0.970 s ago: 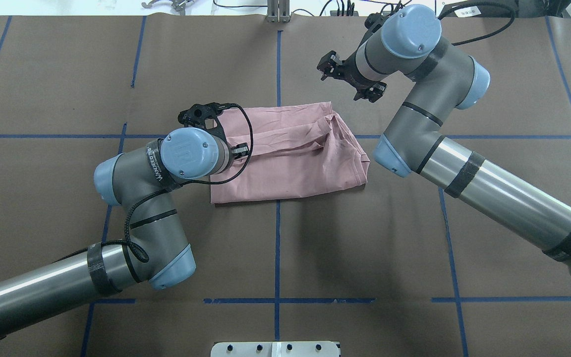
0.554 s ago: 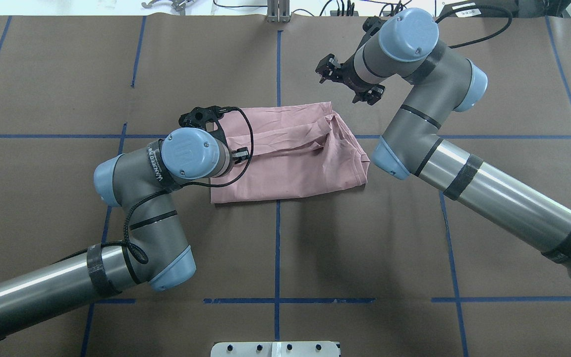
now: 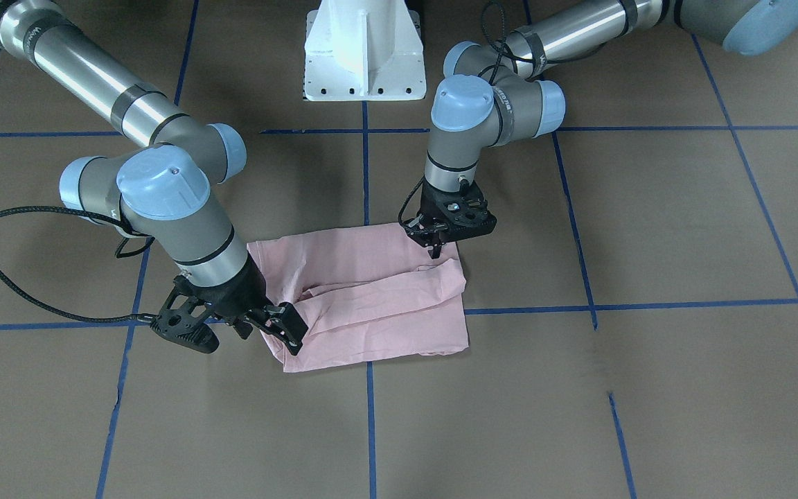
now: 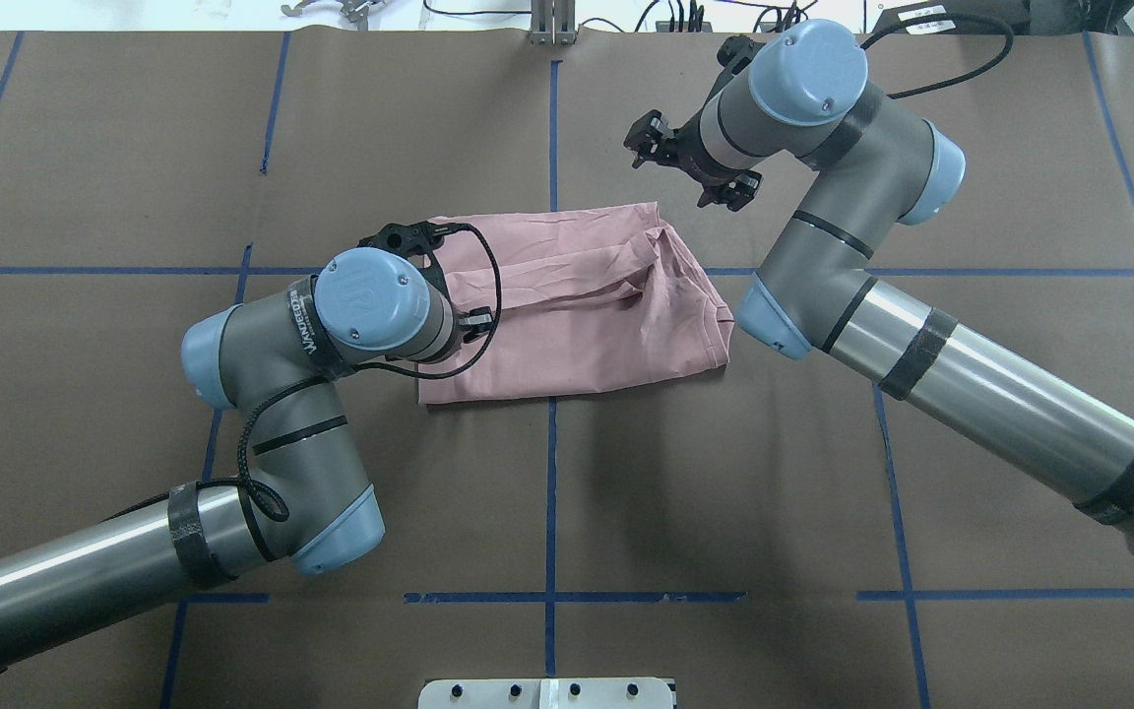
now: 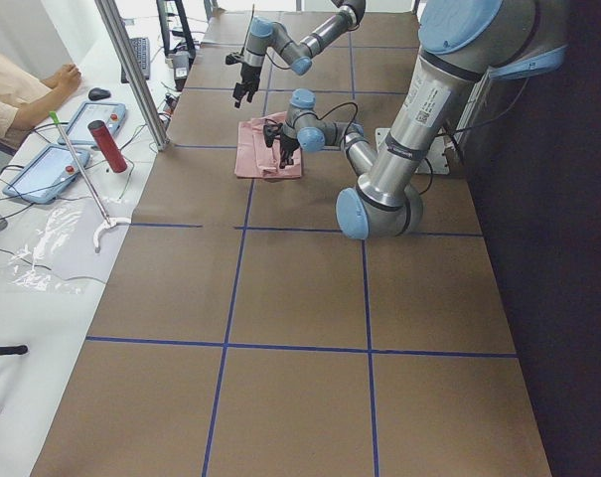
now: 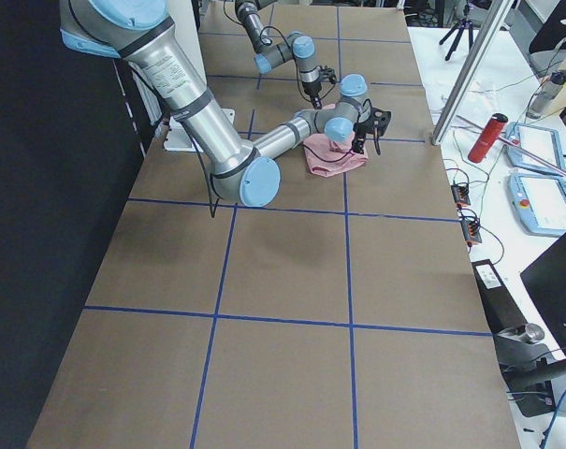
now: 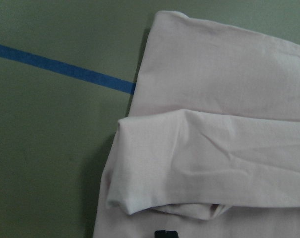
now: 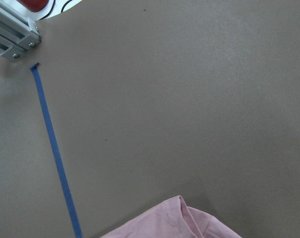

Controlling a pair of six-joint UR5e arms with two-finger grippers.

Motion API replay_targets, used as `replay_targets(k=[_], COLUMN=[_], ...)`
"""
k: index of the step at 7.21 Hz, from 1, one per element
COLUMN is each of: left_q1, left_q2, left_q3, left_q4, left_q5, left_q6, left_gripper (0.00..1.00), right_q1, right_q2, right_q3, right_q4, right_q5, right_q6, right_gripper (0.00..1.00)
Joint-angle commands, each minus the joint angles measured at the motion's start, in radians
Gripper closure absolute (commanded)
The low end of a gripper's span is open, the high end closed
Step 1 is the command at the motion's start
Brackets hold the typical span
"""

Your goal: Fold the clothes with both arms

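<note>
**Item.** The pale pink T-shirt [image 4: 587,315] is folded to a rough rectangle and lies flat on the brown table cover [image 4: 823,492]. Blue tape lines [image 4: 552,138] emerge from beneath the T-shirt on its near, far, robot-left and robot-right sides. A creased fold runs lengthwise across its top layer. The left wrist view shows a rounded, folded flap at the T-shirt's robot-left edge.

**Left gripper** [image 3: 449,237]. It points down over the T-shirt's robot-left edge. Its jaws read as parted, with nothing between them. Whether a fingertip touches the cloth cannot be told.

**Right gripper** [image 4: 687,162]. It is held high, beyond the T-shirt's far robot-right corner and clear of the cloth. Its jaws are spread wide and empty. Its wrist view catches only that corner.

**Arms.** The left arm [image 4: 85,561] and right arm [image 4: 1000,394] are bent at the elbow and flank the T-shirt.
</note>
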Motion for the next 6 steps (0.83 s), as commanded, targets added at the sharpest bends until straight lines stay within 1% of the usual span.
replay_targets(k=[1,3,6], left_q1=[-0.016,-0.030,-0.082], left_q2=[0.000,-0.003,-0.023], left_q3=[0.006,0.038,0.074], left_q4=[-0.003,-0.021,-0.098], left_q5=[-0.003,-0.001,-0.003], left_q6=[0.000,0.000,0.000], left_gripper=[1.00,1.00,1.00], right_q1=[0.000,-0.003,-0.005], right_q2=[-0.001,-0.001,-0.001], right_q3=[0.000,0.000,0.000], right_q4=[0.000,0.000,0.000], right_q5=[0.000,0.000,0.000], right_q6=[0.000,0.001,0.001], right_gripper=[0.00,0.00,0.00])
